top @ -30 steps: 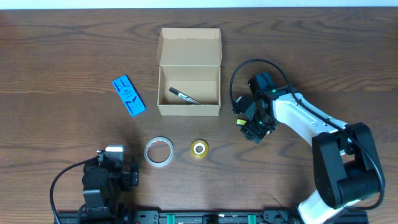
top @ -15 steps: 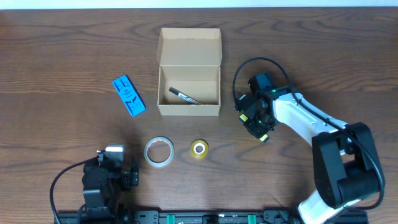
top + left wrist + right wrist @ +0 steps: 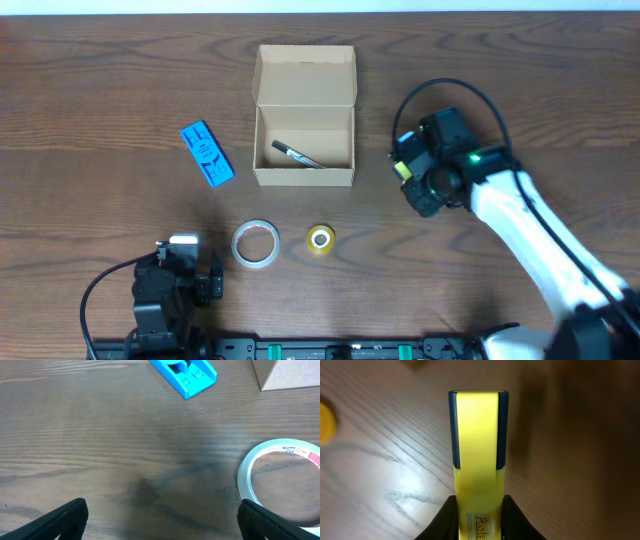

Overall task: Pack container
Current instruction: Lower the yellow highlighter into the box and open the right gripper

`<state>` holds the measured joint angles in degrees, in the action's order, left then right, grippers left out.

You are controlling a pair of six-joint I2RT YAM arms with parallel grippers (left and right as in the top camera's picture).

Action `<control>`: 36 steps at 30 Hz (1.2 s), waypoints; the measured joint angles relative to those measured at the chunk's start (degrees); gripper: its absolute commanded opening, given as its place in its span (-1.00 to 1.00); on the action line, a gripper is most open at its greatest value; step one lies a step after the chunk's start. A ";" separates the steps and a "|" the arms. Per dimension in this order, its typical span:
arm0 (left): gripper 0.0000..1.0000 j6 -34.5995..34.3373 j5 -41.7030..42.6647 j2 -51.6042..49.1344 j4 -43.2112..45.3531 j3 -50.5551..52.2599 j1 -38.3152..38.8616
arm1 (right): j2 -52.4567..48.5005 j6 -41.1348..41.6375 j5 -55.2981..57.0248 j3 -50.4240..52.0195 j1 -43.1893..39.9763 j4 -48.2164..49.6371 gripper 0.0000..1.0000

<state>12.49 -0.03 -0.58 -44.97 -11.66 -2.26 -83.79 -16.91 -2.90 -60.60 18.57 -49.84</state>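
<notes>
The tan cardboard box [image 3: 305, 178] stands open at the table's middle back, its flap lid [image 3: 305, 75] tipped back. A black pen [image 3: 298, 154] lies inside. My right gripper [image 3: 406, 170] hangs to the right of the box, above the table. It is shut on a yellow highlighter with blue sides [image 3: 478, 445], which sticks out forward between the fingers [image 3: 449, 515] of that gripper [image 3: 479, 512]. My left gripper [image 3: 190, 270] rests at the front left. Its jaws are wide open and empty [image 3: 160, 520].
A blue plastic piece [image 3: 207, 153] lies left of the box and shows in the left wrist view [image 3: 184, 375]. A clear tape roll [image 3: 255, 244] and a small yellow tape roll [image 3: 320, 238] lie in front of the box. The clear roll [image 3: 280, 480] is right of my left gripper.
My right gripper has risen off the table and moved right and back a little, with the yellow highlighter in it. The left arm has not moved.
</notes>
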 measured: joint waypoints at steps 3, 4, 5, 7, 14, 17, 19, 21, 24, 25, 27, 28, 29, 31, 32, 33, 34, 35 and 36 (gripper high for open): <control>0.91 0.00 0.00 0.00 0.00 0.00 0.00 | 1.49 0.02 -0.02 -5.40 1.09 -1.81 -0.82; 0.91 0.00 0.00 0.00 0.00 0.00 0.00 | 1.40 0.02 -0.04 -8.11 1.66 -1.90 -0.79; 0.91 0.00 0.00 0.00 0.00 0.00 0.00 | 1.14 0.02 -0.07 -10.51 2.12 -1.75 -0.78; 0.91 0.00 0.00 0.00 0.00 0.00 0.00 | 0.09 0.02 -0.11 -15.39 2.78 -1.70 -0.75; 0.91 0.00 0.00 0.00 0.00 0.00 0.00 | -13.57 -1.51 -1.44 -32.89 6.16 -1.77 -0.75; 0.91 0.00 0.00 0.00 0.00 0.00 0.00 | -20.04 -3.48 -1.95 -37.57 8.66 -1.70 -0.77; 0.91 0.00 0.00 0.00 0.00 0.00 0.00 | -24.04 -5.14 -2.34 -39.89 10.62 -1.70 -0.77; 0.91 0.00 0.00 0.00 0.02 0.00 0.00 | -27.34 -7.02 -2.60 -41.29 12.48 -1.68 -0.78; 0.91 0.00 0.00 0.00 0.00 0.00 0.00 | -31.52 -9.75 -2.93 -41.90 14.82 -1.57 -0.79; 0.91 0.00 0.00 0.00 0.00 0.00 0.00 | -32.35 -10.29 -2.99 -41.90 15.58 -1.62 -0.79; 0.91 0.00 0.00 0.00 0.00 0.00 0.00 | -34.23 -11.26 -3.08 -41.90 16.44 -1.62 -0.79; 0.91 0.00 0.00 0.00 0.00 0.00 0.00 | -35.04 -11.76 -3.13 -41.90 16.63 -1.62 -0.79; 0.91 0.00 0.00 0.00 0.00 0.00 0.00 | -35.60 -12.09 -3.15 -41.90 16.68 -1.62 -0.78; 0.91 0.00 0.00 0.00 0.00 0.00 0.00 | -36.54 -12.72 -3.08 -41.90 16.65 -1.62 -0.75; 0.91 0.00 0.00 0.00 0.00 0.00 0.00 | -36.92 -13.09 -3.10 -41.90 16.65 -1.60 -0.72; 0.91 0.00 0.00 0.00 0.00 0.00 0.00 | -37.27 -13.31 -3.08 -41.90 16.65 -1.62 -0.67; 0.91 0.00 0.00 0.00 0.00 0.00 0.00 | -37.59 -13.51 -3.08 -41.90 16.65 -1.60 -0.62; 0.91 0.00 0.00 0.00 0.00 0.00 0.00 | -37.97 -13.64 -3.10 -41.90 16.65 -1.60 -0.55; 0.91 0.00 0.00 0.00 0.00 0.00 0.00 | -38.27 -13.70 -3.10 -41.90 16.65 -1.60 -0.48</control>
<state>12.49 -0.03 -0.58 -44.97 -11.66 -2.26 -122.06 -30.61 -6.00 -102.50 35.22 -51.44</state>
